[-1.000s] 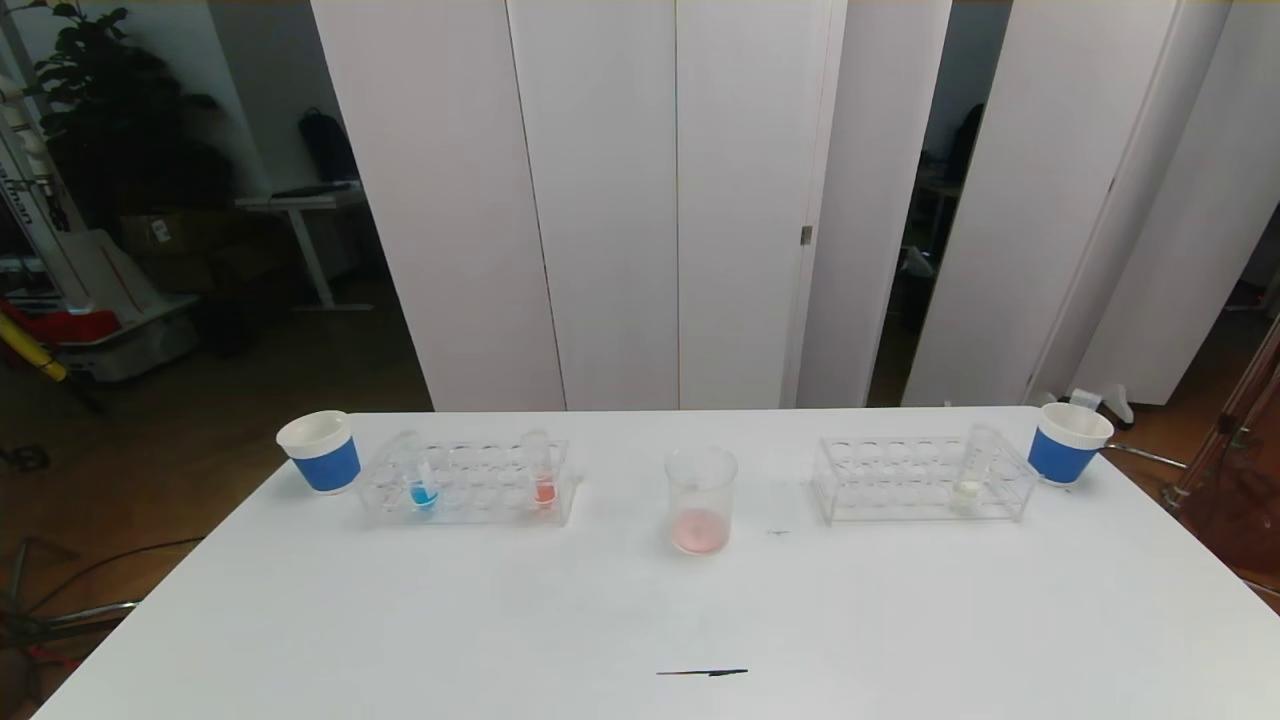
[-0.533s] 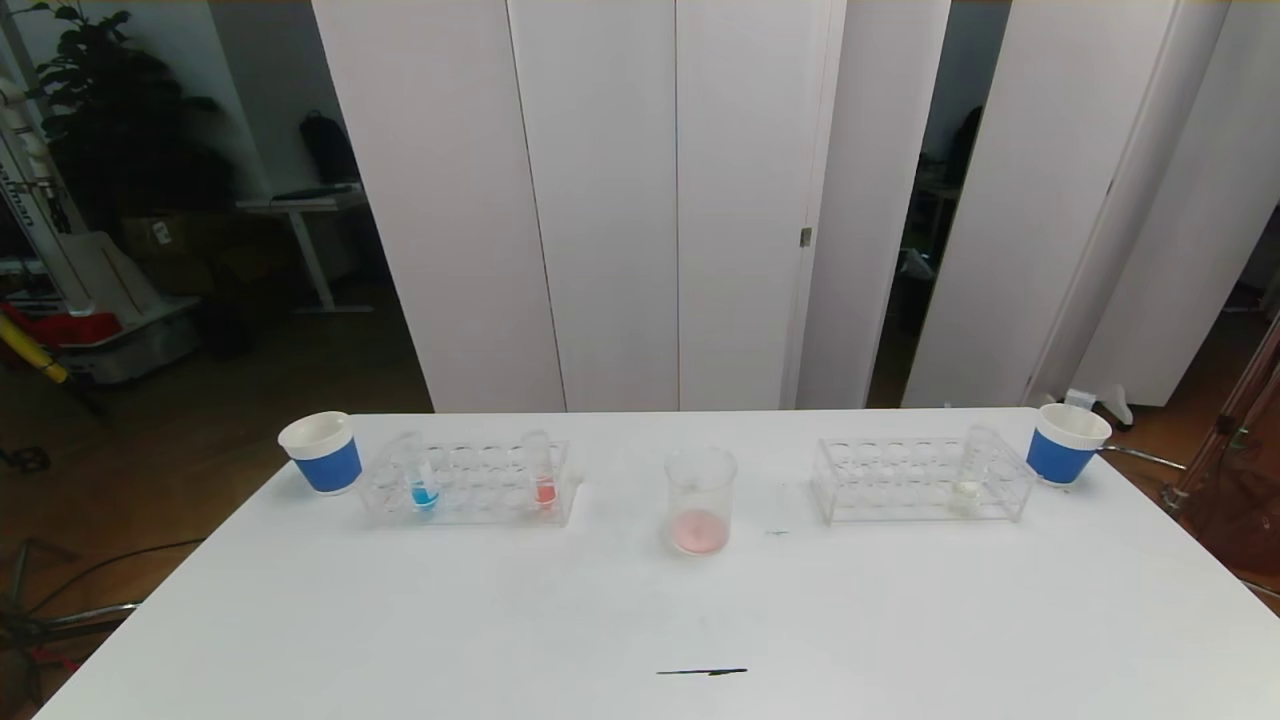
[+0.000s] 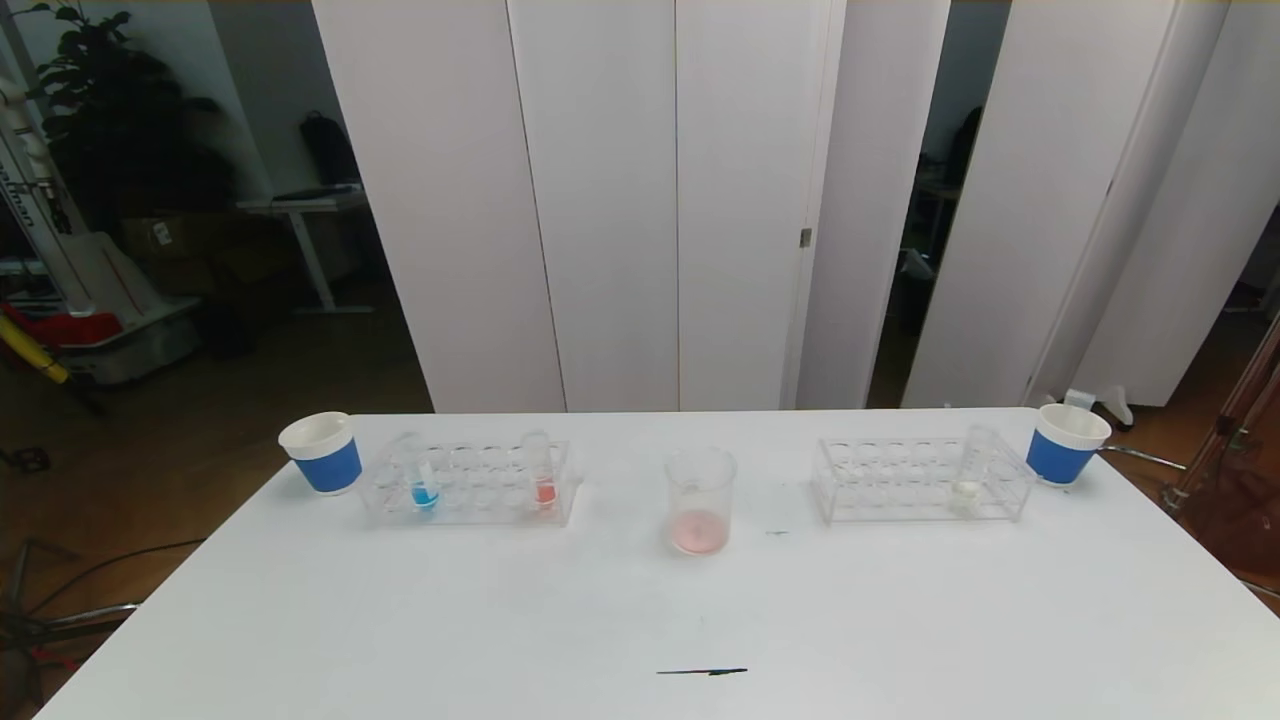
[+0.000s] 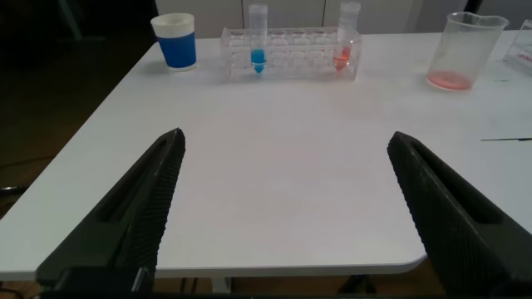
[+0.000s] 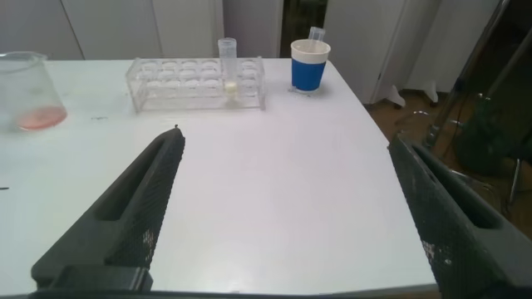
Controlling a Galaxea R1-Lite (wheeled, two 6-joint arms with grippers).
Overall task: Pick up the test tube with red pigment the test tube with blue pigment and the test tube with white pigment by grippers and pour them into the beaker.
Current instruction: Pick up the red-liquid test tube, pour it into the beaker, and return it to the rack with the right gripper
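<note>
Hands, left [image 4: 283, 208] and right [image 5: 283, 208], are hovering wide open and empty at the table's [image 3: 640, 610] near edge, well short of the beaker [image 3: 700, 500].

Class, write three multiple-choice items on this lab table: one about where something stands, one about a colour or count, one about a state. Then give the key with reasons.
1. Where does the beaker stand?
A. Between the two tube racks
B. Inside the left rack
C. At the table's near edge

2. How many white cups with blue bands are on the table?
A. One
B. Two
C. Four

3. What state is the test tube with blue pigment in?
A. Upright in its rack
B. Lying on the table
C. Held by an end effector

Key: 1 A, the beaker sits mid-table, with the left rack and the right rack on either side. 2 B, one cup stands at the left end and the other cup at the right. 3 A, the tube stands in the left rack, and the left end effector and right end effector are both open, holding nothing.
</note>
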